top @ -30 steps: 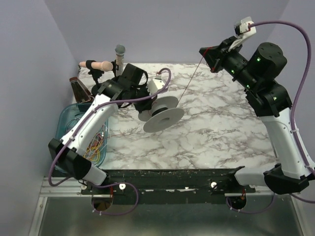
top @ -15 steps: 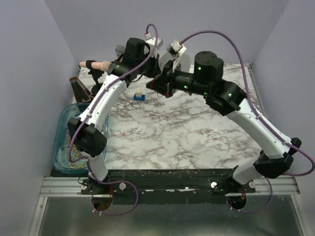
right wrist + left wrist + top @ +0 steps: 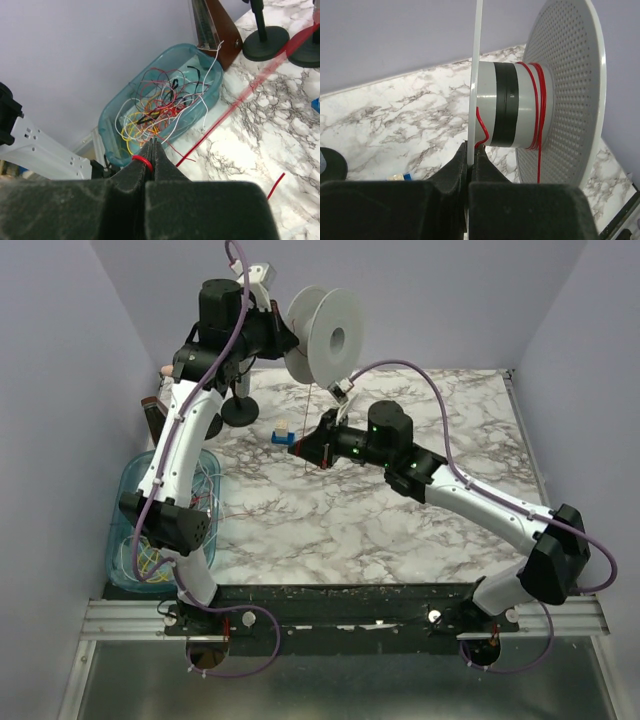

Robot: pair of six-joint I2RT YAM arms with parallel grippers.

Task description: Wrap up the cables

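Note:
My left gripper [image 3: 472, 150] is shut on the near flange of a pale grey spool [image 3: 507, 105], which it holds high over the back of the table [image 3: 325, 332]. A few turns of a red cable [image 3: 538, 107] lie round the spool's hub. From there the red cable [image 3: 313, 410] drops to my right gripper [image 3: 299, 448], over the table's middle. In the right wrist view that gripper [image 3: 152, 145] is shut on the red cable [image 3: 142, 161], which runs on as a taut, blurred line [image 3: 240, 100]. More cables [image 3: 160, 107] lie tangled in a teal bin.
The teal bin [image 3: 125, 540] stands at the table's left edge, with a brown wedge-shaped object [image 3: 155, 420] behind it. Black round stand bases [image 3: 270, 37] stand at the back left. A small blue block [image 3: 283, 436] lies near my right gripper. A loose red end [image 3: 275, 185] hangs in the air below my right gripper.
The left arm has lifted the spool from low over the table to high at the back. The right arm has swung from the far right down to the middle, still gripping the cable.

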